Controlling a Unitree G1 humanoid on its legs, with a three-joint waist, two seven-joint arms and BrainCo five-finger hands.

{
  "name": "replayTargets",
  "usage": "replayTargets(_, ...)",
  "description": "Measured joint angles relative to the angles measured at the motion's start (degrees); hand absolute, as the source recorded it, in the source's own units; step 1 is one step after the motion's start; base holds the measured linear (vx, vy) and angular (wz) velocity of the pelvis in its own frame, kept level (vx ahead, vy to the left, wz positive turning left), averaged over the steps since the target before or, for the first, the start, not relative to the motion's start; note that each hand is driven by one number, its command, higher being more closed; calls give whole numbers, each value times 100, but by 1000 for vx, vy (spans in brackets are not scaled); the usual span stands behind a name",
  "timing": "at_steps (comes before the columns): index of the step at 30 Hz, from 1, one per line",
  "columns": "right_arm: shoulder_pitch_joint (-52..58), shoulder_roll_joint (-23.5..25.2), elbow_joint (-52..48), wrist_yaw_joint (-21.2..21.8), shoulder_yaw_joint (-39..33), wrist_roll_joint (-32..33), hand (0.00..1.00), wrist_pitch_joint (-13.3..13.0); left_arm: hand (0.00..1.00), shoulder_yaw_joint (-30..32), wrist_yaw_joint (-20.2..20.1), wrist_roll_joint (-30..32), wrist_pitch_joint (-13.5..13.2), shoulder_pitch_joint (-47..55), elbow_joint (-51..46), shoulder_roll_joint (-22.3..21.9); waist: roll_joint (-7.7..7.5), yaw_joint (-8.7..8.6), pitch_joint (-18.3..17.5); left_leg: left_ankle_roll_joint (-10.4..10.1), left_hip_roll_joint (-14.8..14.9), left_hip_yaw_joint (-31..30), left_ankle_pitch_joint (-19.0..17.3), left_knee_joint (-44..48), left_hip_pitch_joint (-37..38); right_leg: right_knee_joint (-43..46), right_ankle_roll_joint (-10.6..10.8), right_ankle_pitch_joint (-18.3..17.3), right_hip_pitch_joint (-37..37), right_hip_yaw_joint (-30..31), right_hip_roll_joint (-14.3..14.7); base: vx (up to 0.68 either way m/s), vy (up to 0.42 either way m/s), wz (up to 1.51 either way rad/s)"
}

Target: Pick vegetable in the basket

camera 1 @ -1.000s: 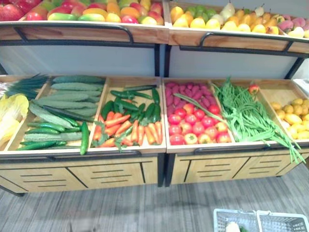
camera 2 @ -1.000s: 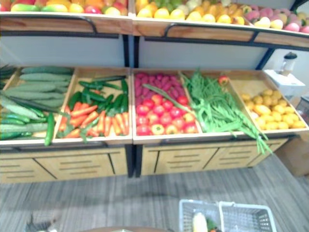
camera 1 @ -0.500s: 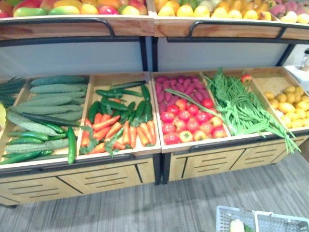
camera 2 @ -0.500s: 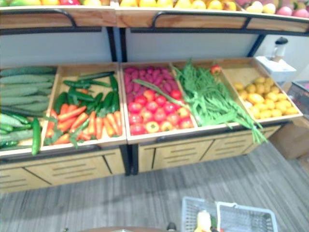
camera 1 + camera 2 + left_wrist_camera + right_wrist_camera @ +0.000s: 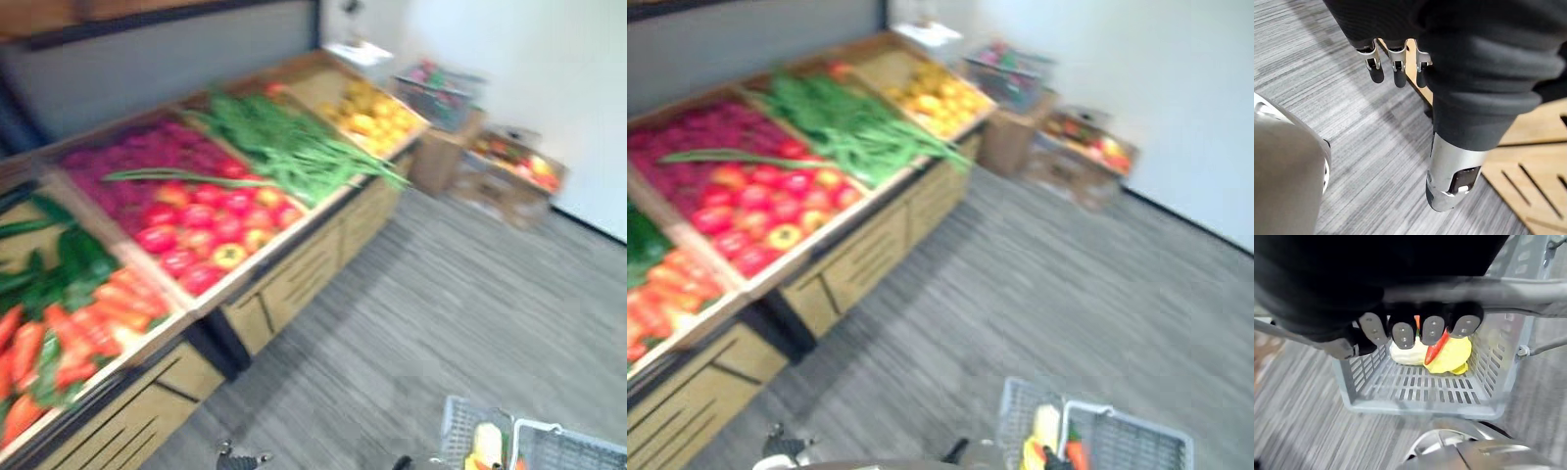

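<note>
Right hand (image 5: 1422, 328) wrapped round the handle (image 5: 1533, 286) of my basket (image 5: 1488, 367) at 5 o'clock; left hand (image 5: 1398, 68) loose, empty; few veggies (image 5: 1449, 355) in, more to grab I'd guess.

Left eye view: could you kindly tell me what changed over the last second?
The camera swung right: the wooden vegetable stand now lies toward the left, and cardboard boxes by the wall came into view. The grey plastic basket stays at lower right.
</note>
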Motion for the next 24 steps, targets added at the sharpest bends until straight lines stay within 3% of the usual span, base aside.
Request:
replayTargets(1, -13, -6, 160, 5, -117, 8, 100, 54, 0, -18, -46, 0, 5, -132, 110, -11, -77, -28, 19, -41, -6, 217, 58, 1, 89, -293, -63, -181, 17, 42, 145, -72, -270, -106)
replayTargets(3, 54, -163, 426, -5, -179, 17, 100, 164, 0, -123, -91, 1, -8, -217, 171, -106, -12, -33, 46, -2, -36, 405, 165, -76, 161, -1084, -89, -261, 140, 317, 620, -71, -227, -113)
replayTargets(7, 33, -199, 531, 4, -142, 16, 100, 204, 0, -172, -79, 2, -14, -348, 297, -122, 82, -29, 58, -61, 111, 476, 176, 92, 150, -2175, -123, -255, 234, 770, 1193, -110, -197, -106)
replayTargets(10, 202, -84, 546, 11, -110, 104, 100, 260, 0, -164, -42, 2, -12, -332, 327, -75, 152, -143, 73, -41, 837, 284, 172, 1337, 163, -2438, -173, -237, 554, 895, 1466, -120, -35, -24)
replayTargets(11, 261, -88, 553, 10, -41, 112, 100, 257, 0, -155, -14, 1, -14, -279, 326, -68, 83, -128, 108, 47, 1112, 139, 251, 1857, 152, -2500, -188, -234, 634, 1015, 1546, -77, -38, -58)
replayTargets(12, 245, -118, 549, 3, 90, 108, 100, 220, 0, -78, 19, -73, -47, -236, 285, -58, 151, -116, 163, 244, 1418, -400, 508, 2538, 30, -2597, -255, -222, 796, 1200, 1643, -84, -12, -96)
replayTargets(13, 196, -176, 543, -2, 264, 84, 100, 127, 0, 88, 79, -250, -105, -233, 284, -32, 80, -82, 232, 272, 1379, -1758, 644, 3128, -547, -2665, -288, -172, 872, 1523, 1660, -55, 27, -99)
replayTargets(14, 148, -192, 540, -1, 317, 84, 100, 88, 0, 119, 103, -395, -123, -224, 283, -23, 83, -66, 240, 175, 1184, -2343, 496, 3201, -770, -2669, -292, -167, 866, 1647, 1624, -45, 95, -101)
replayTargets(16, -9, -264, 526, -13, 273, 88, 100, 5, 0, 151, 248, -754, -137, -216, 203, -76, 92, 56, 284, -12, 287, -3871, 124, 2727, -1214, -2771, -222, 0, 894, 2126, 1476, 3, 147, -112)
replayTargets(18, -31, -265, 523, -13, 274, 88, 100, -2, 0, 102, 262, -774, -180, -190, 190, -76, 108, 57, 291, -60, -38, -4330, 87, 2095, -1256, -2803, -158, 43, 900, 2272, 1421, 17, 150, -68)
replayTargets(20, -21, -264, 519, -13, 285, 83, 100, -7, 0, 46, 254, -754, -264, -158, 190, -127, 174, 51, 304, -111, -447, -5138, 82, 713, -1201, -2894, -32, 119, 958, 2465, 1396, 45, 217, -51)
replayTargets(21, -18, -286, 478, -13, 294, 63, 100, -24, 0, 46, 250, -721, -269, -146, 192, -186, 257, 52, 306, -108, -578, -5527, 252, -71, -1144, -2935, 64, 171, 954, 2558, 1404, 81, 287, -44)
replayTargets(22, -17, -345, 460, -14, 301, 53, 100, -30, 0, 55, 249, -723, -277, -145, 189, -230, 295, 60, 311, -300, -646, -5709, 497, -285, -1140, -2963, 134, 209, 950, 2623, 1401, 129, 352, -38)
replayTargets(23, -25, -309, 454, -12, 330, 52, 100, -29, 0, 57, 259, -697, -286, -144, 193, -220, 297, 58, 272, -266, -827, -5631, 515, -452, -1063, -3101, 264, 291, 971, 2723, 1256, 159, 341, -19)
replayTargets(24, -4, -282, 442, 2, 429, 52, 100, -66, 0, 27, 264, -560, -291, -142, 194, -201, 164, 49, 249, -224, -1001, -5519, 496, -592, -1051, -3275, 425, 399, 993, 2741, 1082, 151, 260, -11)
